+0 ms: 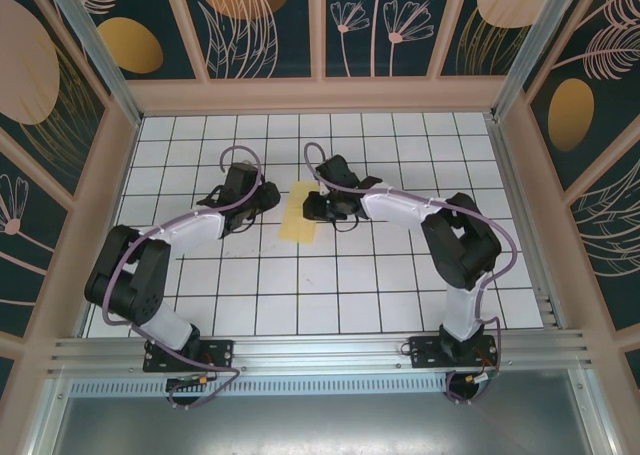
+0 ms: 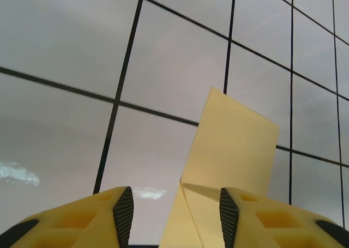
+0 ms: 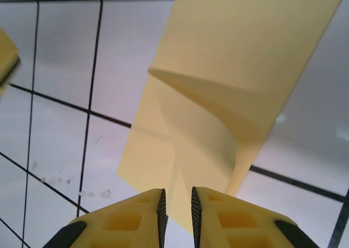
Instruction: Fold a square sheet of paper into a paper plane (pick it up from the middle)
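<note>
The square sheet of paper (image 1: 299, 215) lies pale yellow on the white grid table, folded into an upright strip with creases and a raised flap. No paper plane is in view. My left gripper (image 1: 264, 199) sits at the sheet's left edge. In the left wrist view it (image 2: 175, 218) stands open, with the paper (image 2: 234, 144) reaching in close to the right finger (image 2: 229, 215). My right gripper (image 1: 318, 207) is at the sheet's right edge. In the right wrist view it (image 3: 178, 210) is open by a narrow gap, and a corner of the paper (image 3: 218, 95) shows through that gap.
The tiled table (image 1: 400, 285) is boxed in by a wooden frame with patterned walls at the left (image 1: 100, 175), back and right (image 1: 525, 175). An aluminium rail (image 1: 320, 353) carrying both arm bases runs along the near edge.
</note>
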Available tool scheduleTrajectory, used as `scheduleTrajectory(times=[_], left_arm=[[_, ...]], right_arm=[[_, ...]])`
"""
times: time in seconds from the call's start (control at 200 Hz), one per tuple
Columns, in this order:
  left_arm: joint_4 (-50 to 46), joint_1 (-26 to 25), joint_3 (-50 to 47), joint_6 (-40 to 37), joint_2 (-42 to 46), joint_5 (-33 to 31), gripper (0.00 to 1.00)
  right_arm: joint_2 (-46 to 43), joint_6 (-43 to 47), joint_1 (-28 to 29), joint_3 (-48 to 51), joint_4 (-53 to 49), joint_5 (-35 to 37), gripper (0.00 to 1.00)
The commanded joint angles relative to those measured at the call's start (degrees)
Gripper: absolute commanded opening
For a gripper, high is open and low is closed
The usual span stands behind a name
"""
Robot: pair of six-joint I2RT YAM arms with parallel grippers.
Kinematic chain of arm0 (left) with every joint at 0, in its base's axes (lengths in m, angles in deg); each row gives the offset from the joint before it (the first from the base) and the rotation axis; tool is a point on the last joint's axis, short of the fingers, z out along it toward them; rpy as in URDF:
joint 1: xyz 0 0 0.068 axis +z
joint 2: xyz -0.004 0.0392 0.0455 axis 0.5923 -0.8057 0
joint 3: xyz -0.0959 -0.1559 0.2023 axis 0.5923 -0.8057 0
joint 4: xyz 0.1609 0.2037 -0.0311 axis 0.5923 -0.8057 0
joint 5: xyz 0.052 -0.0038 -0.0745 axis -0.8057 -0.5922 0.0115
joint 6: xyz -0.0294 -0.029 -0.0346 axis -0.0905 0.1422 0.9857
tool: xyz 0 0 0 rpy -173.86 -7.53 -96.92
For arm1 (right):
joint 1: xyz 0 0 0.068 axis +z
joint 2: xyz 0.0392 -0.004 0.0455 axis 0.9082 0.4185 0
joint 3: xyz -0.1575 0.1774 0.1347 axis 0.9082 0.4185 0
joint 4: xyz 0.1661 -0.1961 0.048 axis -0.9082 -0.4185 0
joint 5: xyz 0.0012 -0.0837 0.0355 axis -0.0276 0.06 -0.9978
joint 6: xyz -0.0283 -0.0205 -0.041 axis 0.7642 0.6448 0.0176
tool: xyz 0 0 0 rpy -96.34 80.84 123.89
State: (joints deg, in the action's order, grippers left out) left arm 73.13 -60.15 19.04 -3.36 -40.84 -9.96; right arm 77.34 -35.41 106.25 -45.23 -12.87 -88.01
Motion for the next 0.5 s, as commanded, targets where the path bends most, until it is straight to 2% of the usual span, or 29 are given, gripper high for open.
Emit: scheduleTrajectory(times=[0.0,0.23,0.495], left_arm=[[3.9,0.3,-3.3,1.4,2.0,5.5,0.51],[13.4,0.3,-7.5,5.6,0.8,17.0,0.51],[17.5,0.2,-8.4,8.2,-3.1,20.8,0.48]], right_arm=[[1.1,0.5,-0.8,-2.4,-0.6,1.3,0.23],[5.7,0.9,-1.7,-5.2,-1.0,2.1,0.19],[10.6,0.6,-3.5,-7.1,-0.2,2.5,0.16]])
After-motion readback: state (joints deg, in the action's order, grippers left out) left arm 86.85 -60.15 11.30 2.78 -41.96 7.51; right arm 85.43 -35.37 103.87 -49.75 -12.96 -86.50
